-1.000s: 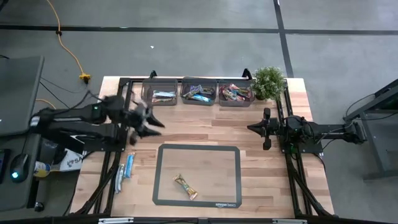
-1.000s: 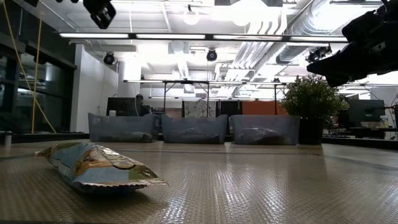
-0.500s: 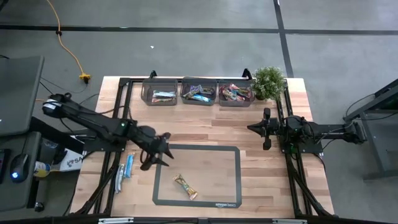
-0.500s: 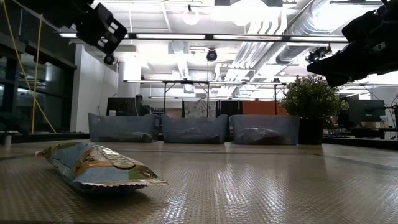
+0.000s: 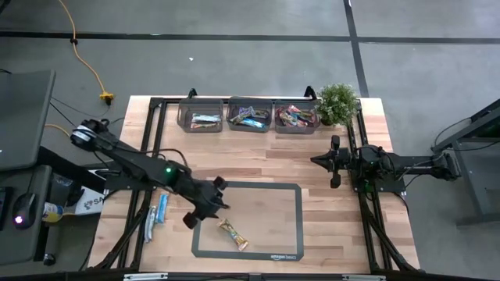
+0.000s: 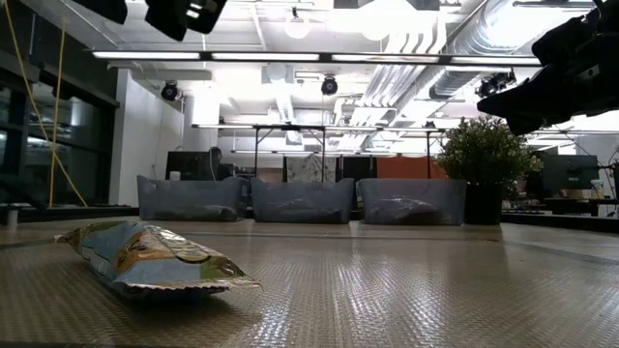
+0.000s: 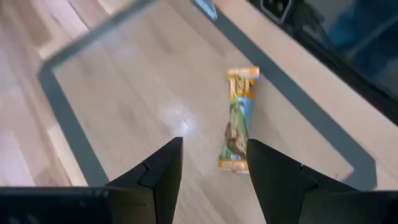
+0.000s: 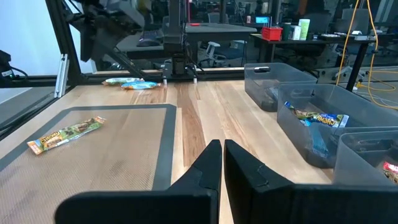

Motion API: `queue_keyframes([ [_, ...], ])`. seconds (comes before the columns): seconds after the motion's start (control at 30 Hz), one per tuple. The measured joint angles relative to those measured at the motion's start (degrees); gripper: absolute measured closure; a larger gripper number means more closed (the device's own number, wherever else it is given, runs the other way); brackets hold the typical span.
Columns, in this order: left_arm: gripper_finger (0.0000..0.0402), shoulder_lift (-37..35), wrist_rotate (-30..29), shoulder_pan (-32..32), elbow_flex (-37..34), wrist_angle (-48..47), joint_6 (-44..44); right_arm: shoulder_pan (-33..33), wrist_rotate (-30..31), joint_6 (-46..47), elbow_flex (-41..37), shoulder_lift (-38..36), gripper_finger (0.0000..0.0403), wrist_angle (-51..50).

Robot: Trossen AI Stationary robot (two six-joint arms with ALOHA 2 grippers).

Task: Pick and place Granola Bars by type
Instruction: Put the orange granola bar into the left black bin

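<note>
A tan and green granola bar (image 5: 233, 234) lies flat on the dark-edged mat (image 5: 291, 234); it also shows in the low view (image 6: 145, 259) and the left wrist view (image 7: 239, 121). My left gripper (image 5: 211, 206) hovers open above the mat's left part, just left of this bar, with the bar ahead of its fingers (image 7: 214, 165). Two pale blue bars (image 5: 158, 209) lie on the wood left of the mat. My right gripper (image 5: 322, 161) waits shut at the table's right side (image 8: 222, 158).
Three clear grey bins (image 5: 250, 117) stand in a row at the far edge, each with bars inside. A potted plant (image 5: 337, 101) stands to their right. Black frame rails (image 5: 160, 148) run along both sides. Bare wood lies between the mat and the bins.
My left arm has swung from the far left, beside the leftmost bin, toward the near edge and to the right. It now hangs over the mat's left part close to the tan bar. Its fingers stay open. The bar has not moved.
</note>
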Motion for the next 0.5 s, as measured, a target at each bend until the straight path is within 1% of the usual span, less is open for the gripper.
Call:
queue_keyframes([
  [0.1, 0.0228, 3.8, 0.7, 0.0, 4.9, -6.1, 1.2, 0.0, 0.0, 0.0, 0.0, 0.0, 0.04, 0.0],
  [0.2, 0.0228, 7.4, 2.2, -0.3, 8.8, -9.3, 1.4, 0.0, 0.0, 0.0, 0.0, 0.0, 0.0401, 0.0],
  [0.37, 0.0228, 13.2, 4.6, -0.8, 13.4, -10.4, 1.4, 0.0, 0.0, 0.0, 0.0, -0.1, 0.0401, 0.0],
  [0.5, 0.0226, 17.2, 4.0, -2.2, 14.7, -10.4, 1.4, 0.0, 0.0, 0.0, 0.0, 0.0, 0.04, 0.0],
])
